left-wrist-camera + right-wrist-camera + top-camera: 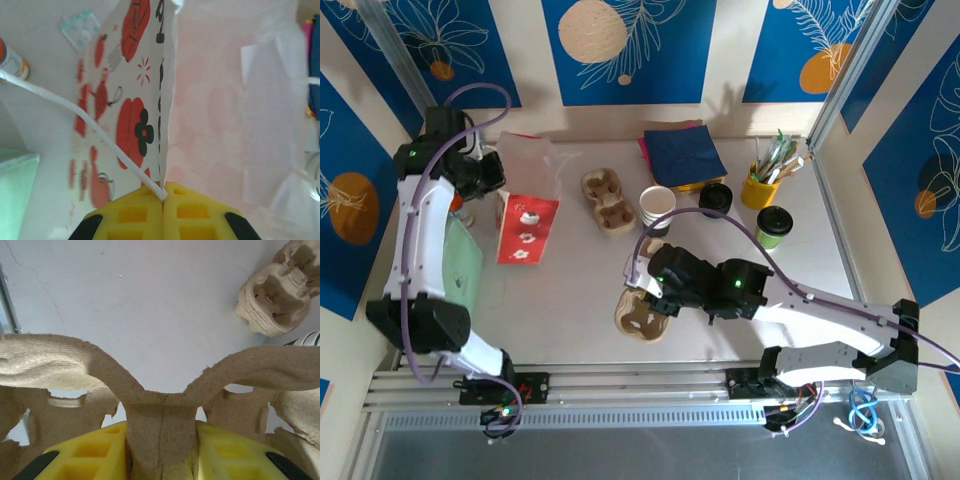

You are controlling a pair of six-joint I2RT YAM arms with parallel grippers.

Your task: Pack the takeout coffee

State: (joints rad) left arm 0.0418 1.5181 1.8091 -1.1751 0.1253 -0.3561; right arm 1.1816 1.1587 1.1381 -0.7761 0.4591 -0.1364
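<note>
Coffee sat free of both claws: the takeout coffee (657, 208), a small white paper cup with dark print low on its side, stood upright and open-topped near the middle of the table (570, 310). Just to its left lay a brown pulp carrier (608, 202), and just to its right a black lid (716, 197). Farther right were a yellow pot of utensils (760, 188) and a green cup with a black lid (773, 226). Behind the white cup lay a stack of dark blue napkins (684, 155).

The right claw (650, 292) was nearer the front edge than the cup and was clamped on a second pulp carrier (640, 318). From its wrist camera I could see the yellow fingers (90, 452) pressed against either side of that carrier's central ridge (161, 415). The carrier was lifted off the table.

The left claw (488, 172) was over at the far left, at the top of a paper bag (528, 228) printed with red shapes. In the wrist view its yellow fingers (135, 212) met with no gap, pinching the bag's white cord handle (75, 112) right at their tips. A pale green object (460, 262) lay beside the left arm, and I could not make out what it was.
</note>
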